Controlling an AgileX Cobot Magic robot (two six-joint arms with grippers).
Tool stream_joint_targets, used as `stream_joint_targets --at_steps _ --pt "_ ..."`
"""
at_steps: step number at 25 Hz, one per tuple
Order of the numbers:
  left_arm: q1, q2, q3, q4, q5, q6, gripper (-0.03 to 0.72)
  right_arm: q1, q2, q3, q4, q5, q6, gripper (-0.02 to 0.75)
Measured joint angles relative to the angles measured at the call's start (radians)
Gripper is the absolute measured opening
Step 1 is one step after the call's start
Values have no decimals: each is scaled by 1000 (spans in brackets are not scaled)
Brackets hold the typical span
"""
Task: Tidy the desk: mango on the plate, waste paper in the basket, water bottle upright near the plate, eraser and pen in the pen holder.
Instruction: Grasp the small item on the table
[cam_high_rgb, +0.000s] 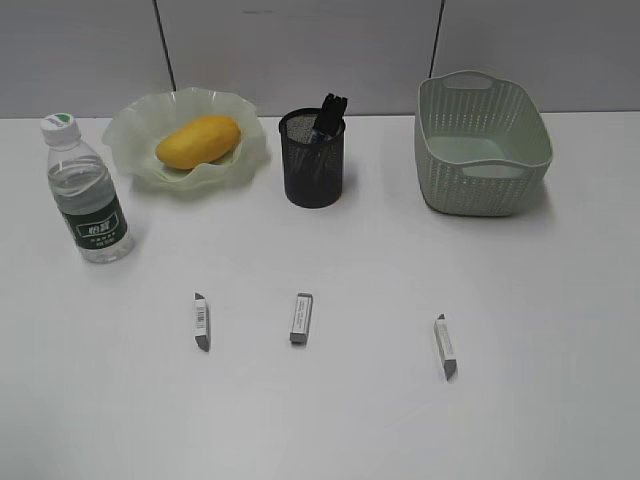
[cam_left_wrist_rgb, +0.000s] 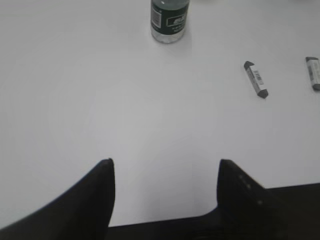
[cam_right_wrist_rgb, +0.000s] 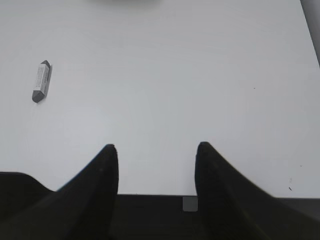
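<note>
The mango (cam_high_rgb: 198, 140) lies on the wavy green plate (cam_high_rgb: 130, 128). The water bottle (cam_high_rgb: 85, 190) stands upright left of the plate; its base shows in the left wrist view (cam_left_wrist_rgb: 169, 20). The black mesh pen holder (cam_high_rgb: 313, 160) holds a dark pen (cam_high_rgb: 329, 113). The green basket (cam_high_rgb: 482, 140) stands at the back right; no waste paper shows. Three grey erasers lie on the desk (cam_high_rgb: 560, 300): left (cam_high_rgb: 201, 321), middle (cam_high_rgb: 301, 317), right (cam_high_rgb: 445, 346). My left gripper (cam_left_wrist_rgb: 164, 165) and right gripper (cam_right_wrist_rgb: 156, 150) are open and empty over bare desk, out of the exterior view.
The left wrist view shows the left eraser (cam_left_wrist_rgb: 256, 79) and the middle one (cam_left_wrist_rgb: 313, 73) at its right edge. The right wrist view shows one eraser (cam_right_wrist_rgb: 41, 81) far left and the desk's right edge (cam_right_wrist_rgb: 311, 35).
</note>
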Motion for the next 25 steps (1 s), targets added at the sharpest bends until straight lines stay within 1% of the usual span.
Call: stream_joint_targets --at_steps 2,8,10,13,16,19,21,23,25 --pt "-23 41 -15 -20 -3 -4 475 0 -29 18 0 0 1 405" --pt "-165 177 -24 -26 -9 -28 461 0 -83 23 0 -1 2 405" --pt "-197 243 -24 -25 -25 -43 453 0 -92 23 0 -1 2 405" --pt "-227 376 -24 -25 -67 -66 449 0 -93 23 0 -1 2 405" --pt "-234 557 -46 -30 -104 -92 449 0 -93 23 5 -1 2 405" --pt "-238 739 -116 -69 -142 -100 449 0 -93 23 6 -1 2 405" --pt "-253 847 -183 -86 -157 -106 449 0 -93 23 6 -2 2 405" --pt "-282 944 -244 -92 -164 -117 449 0 -93 23 6 -2 2 405" --pt "-332 1033 -305 -92 -179 -141 447 0 -93 23 6 -2 2 405"
